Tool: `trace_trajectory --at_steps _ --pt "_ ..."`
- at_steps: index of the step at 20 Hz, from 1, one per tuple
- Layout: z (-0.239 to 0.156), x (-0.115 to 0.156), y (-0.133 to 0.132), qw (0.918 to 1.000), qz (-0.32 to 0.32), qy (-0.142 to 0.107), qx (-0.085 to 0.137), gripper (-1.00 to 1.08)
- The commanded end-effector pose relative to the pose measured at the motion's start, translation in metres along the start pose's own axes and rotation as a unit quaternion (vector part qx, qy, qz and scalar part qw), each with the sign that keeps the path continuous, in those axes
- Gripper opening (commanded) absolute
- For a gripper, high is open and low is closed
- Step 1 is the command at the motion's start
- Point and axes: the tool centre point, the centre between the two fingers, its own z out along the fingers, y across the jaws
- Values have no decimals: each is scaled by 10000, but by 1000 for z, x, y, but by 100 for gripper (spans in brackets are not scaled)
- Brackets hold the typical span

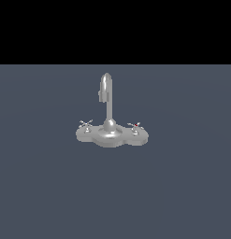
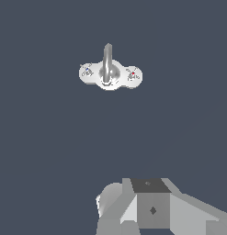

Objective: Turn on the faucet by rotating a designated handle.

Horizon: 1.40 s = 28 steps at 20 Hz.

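Wrist view: the grey, blocky gripper [image 2: 147,209] is visible at the bottom frame edge; whether its fingers are apart or together cannot be told. Well apart from it, the small shiny silver faucet [image 2: 108,72] stands upright on the plain dark blue-grey worktop [image 2: 50,147]. Exterior view: the faucet [image 1: 109,126] has a tall curved spout, a flat lobed base and two cross-shaped handles, one with a red mark [image 1: 134,125] at the exterior view's right, the other [image 1: 85,123] at its left.
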Motion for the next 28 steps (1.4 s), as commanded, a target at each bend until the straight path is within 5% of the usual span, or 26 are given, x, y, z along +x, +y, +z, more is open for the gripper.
trace_trajectory --at_steps 1,2,4,5,6,9,11,12,13,14,15,16,19,20,21,25,28 --pt "5 -3 -10 9998 -120 -110 140 -47" --pt "14 -10 -5 9994 -66 -329 -23 -33" --pt "42 -4 -27 9985 -196 -512 -6 13" --pt "79 -7 -13 9955 -88 -946 -65 16" --pt "85 2 -13 9961 -189 -850 -165 28" --pt "139 -3 -52 9907 -337 -1275 -342 25" --pt "184 -7 -37 9851 -237 -1621 -532 27" --pt "185 4 -24 9874 18 -1474 -571 30" --pt "193 13 -59 9873 -388 -1390 -662 35" --pt "210 20 -29 9863 -13 -1493 -703 37" --pt "221 21 -57 9871 -84 -1459 -648 44" --pt "235 25 -49 9865 45 -1497 -670 42" --pt "243 73 -56 9896 705 -1230 -229 8" --pt "261 71 -64 9863 982 -1320 -95 1" --pt "265 83 -80 9894 824 -1184 -149 -3" --pt "306 105 -129 9867 1196 -1095 147 42" --pt "333 130 -141 9732 1987 -1060 473 40"
